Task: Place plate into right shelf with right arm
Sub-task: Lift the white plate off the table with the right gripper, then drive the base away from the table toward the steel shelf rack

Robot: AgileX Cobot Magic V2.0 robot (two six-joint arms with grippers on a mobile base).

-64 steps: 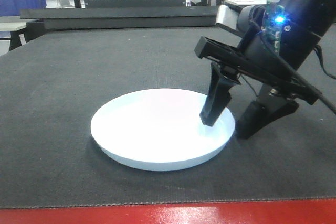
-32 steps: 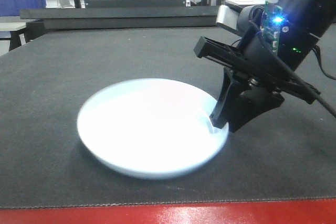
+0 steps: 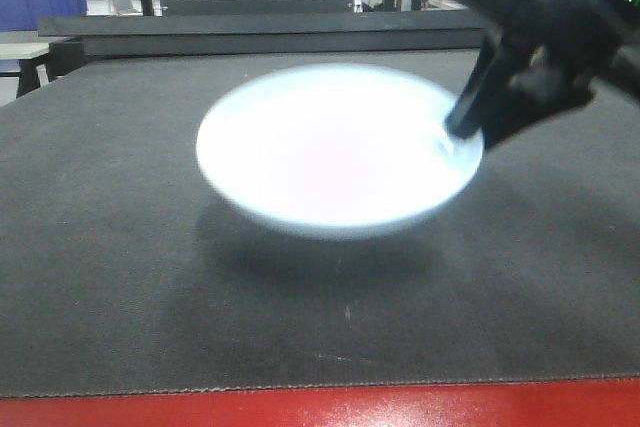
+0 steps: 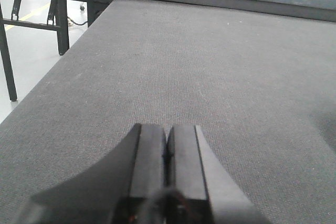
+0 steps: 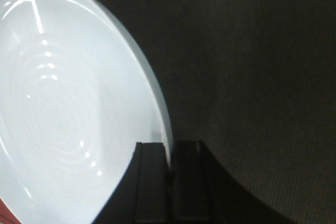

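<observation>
R grip [image 5: 169, 148] pinching plate [image 3: 335, 147] rim | I see plate clear of mat [image 3: 120, 277] (blurry) | L grip [image 4: 167, 129] fingers pressed together, empty

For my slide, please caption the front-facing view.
Right gripper holds the white plate by its rim above the dark mat.

The tabletop [image 3: 110, 277] lies open left and near. The plate [image 3: 340, 152] hangs mid-centre; a black ledge [image 3: 250, 35] bars the far edge.

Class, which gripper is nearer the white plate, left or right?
Right. The right gripper grips the plate by its rim; the left gripper is shut over the mat, no plate nearby.
</observation>
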